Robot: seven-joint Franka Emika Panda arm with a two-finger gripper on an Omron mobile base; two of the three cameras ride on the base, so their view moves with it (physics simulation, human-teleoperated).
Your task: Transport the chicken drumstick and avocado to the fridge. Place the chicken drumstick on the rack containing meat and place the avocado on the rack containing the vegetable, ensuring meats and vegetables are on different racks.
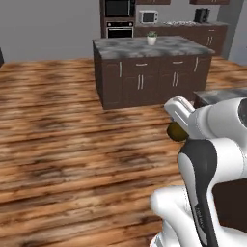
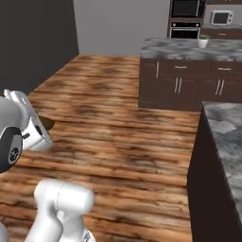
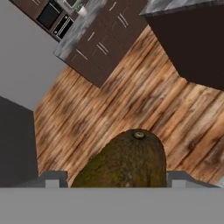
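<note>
Olive-brown and bumpy, the avocado (image 3: 124, 159) sits squeezed between my gripper (image 3: 114, 179) jaws, which stand wide around its fat middle. I think it is light, firm and a bit slippery. Ahead lies bare wood floor (image 3: 131, 100); the dark counter (image 3: 192, 43) stands off to one side.

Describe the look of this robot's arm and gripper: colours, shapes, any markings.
The arm is built of glossy white, rounded segments with dark grey to black joint sections and a bulbous white base. The gripper shows pale grey blocky finger tips. Any lettering is too blurred to read, and no cables are visible.
</note>
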